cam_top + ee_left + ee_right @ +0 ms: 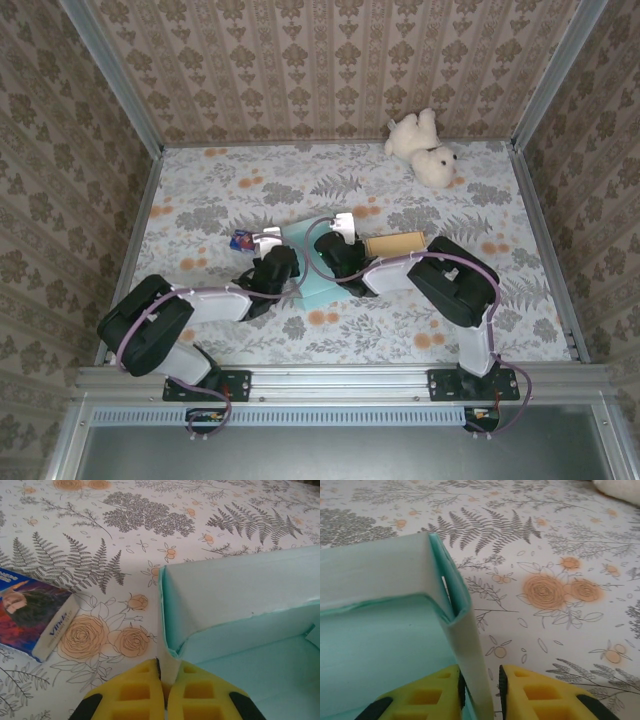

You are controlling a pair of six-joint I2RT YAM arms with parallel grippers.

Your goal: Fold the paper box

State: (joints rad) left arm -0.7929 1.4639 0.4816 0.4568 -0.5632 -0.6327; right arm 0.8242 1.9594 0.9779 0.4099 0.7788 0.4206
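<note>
The paper box (318,264) sits half-formed in the middle of the table (200,200), between the two arms. The left gripper (164,676) has its yellow pads (135,692) pressed together on the box's left wall, right at the corner fold, probably to hold that wall upright while the other side is worked. The right gripper (481,682) straddles the right wall, where a doubled-over flap is tucked at the corner. One pad touches the card and a sliver of gap shows at the other, so it is not pinching the wall now. Room is tighter at the sides than ahead: a blue packet (30,612) lies near the left wall and a tan rectangular object (395,244) is near the right gripper, while the toy bear (425,148) is well apart at the far edge
</note>
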